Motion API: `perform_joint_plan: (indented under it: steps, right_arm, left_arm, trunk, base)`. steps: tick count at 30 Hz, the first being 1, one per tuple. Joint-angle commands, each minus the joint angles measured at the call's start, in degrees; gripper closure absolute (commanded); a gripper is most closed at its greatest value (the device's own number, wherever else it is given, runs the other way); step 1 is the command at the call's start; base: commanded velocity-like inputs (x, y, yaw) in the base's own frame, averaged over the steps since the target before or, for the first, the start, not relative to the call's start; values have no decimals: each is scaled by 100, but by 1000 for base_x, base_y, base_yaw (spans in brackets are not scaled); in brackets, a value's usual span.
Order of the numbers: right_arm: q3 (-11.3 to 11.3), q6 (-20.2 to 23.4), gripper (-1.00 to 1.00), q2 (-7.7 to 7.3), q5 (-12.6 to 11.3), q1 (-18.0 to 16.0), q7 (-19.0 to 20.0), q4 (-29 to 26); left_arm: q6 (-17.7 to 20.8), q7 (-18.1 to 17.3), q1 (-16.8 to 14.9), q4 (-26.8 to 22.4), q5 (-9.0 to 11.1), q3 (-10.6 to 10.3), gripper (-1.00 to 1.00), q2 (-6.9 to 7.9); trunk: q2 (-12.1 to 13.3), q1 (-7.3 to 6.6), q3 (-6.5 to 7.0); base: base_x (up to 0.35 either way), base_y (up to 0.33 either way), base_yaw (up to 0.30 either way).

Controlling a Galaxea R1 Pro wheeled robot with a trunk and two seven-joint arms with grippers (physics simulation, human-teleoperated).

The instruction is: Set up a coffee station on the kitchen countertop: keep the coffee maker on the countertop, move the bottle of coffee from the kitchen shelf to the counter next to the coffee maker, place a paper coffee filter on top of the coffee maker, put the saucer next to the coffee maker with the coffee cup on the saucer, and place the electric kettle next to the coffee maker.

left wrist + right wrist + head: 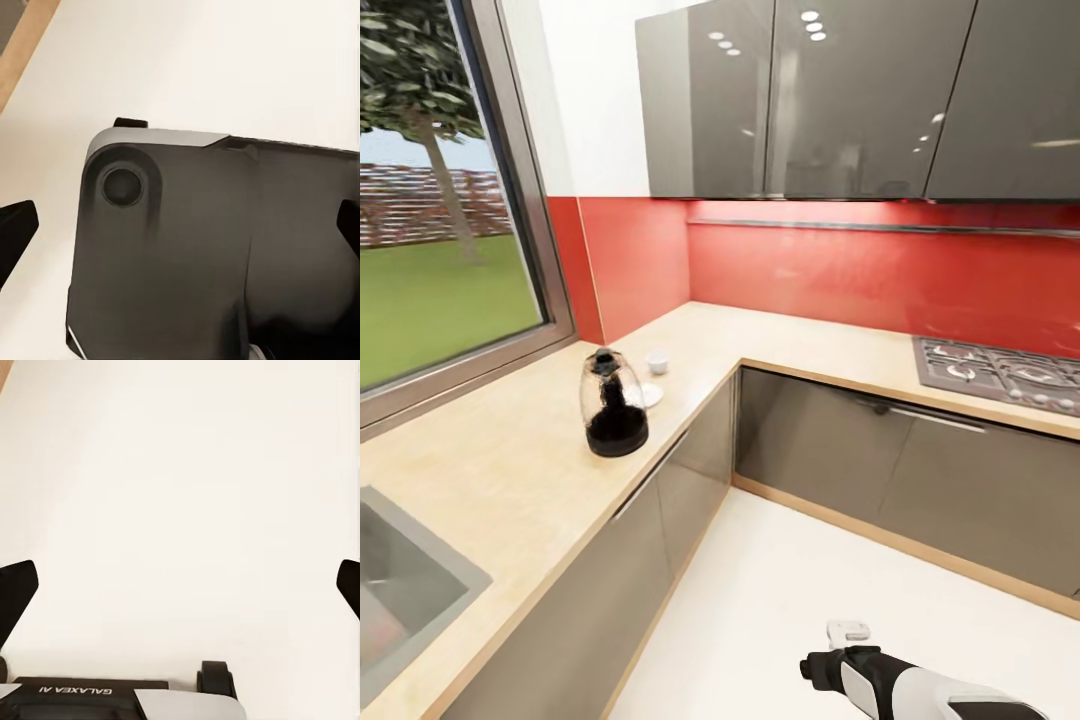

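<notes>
Kettle (614, 405) near counter's (510, 450) front edge, cup (657, 361) and saucer (649, 394) just behind; right hand (847, 633) low over floor (780, 600), well apart. Both hands: fingers spread wide, holding nothing.

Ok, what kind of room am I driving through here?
A home kitchen, by the look of it: an L-shaped countertop with a sink set into it, a gas hob against the red backsplash, and grey wall cabinets above. A kettle stands on the counter.
</notes>
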Motion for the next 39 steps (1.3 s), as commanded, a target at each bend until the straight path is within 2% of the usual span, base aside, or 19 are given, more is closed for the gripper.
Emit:
perform_joint_plan:
  steps: [1, 13, 26, 39]
  right_arm:
    - [-6, 7, -100, 0, -1, -9, 7, 9]
    - [-6, 7, -100, 0, -2, -7, 0, 9]
    - [-6, 7, -100, 0, -2, -8, -9, 11]
    - [-6, 7, -100, 2, -2, -12, -9, 17]
  left_arm:
    - [-12, -7, 0, -3, 19, 35, -100, -4]
    - [-12, -7, 0, -3, 19, 35, -100, -40]
    - [-12, -7, 0, -3, 19, 35, -100, -52]
    - [-12, -7, 0, -3, 19, 35, -100, -83]
  trunk:
    - [-4, 4, -6]
    - [-4, 4, -6]
    - [-4, 4, -6]
    - [-4, 4, -6]
  base:
    - [340, -95, 0]
    - [339, -107, 0]
    - [310, -191, 1]
    - [277, -224, 263]
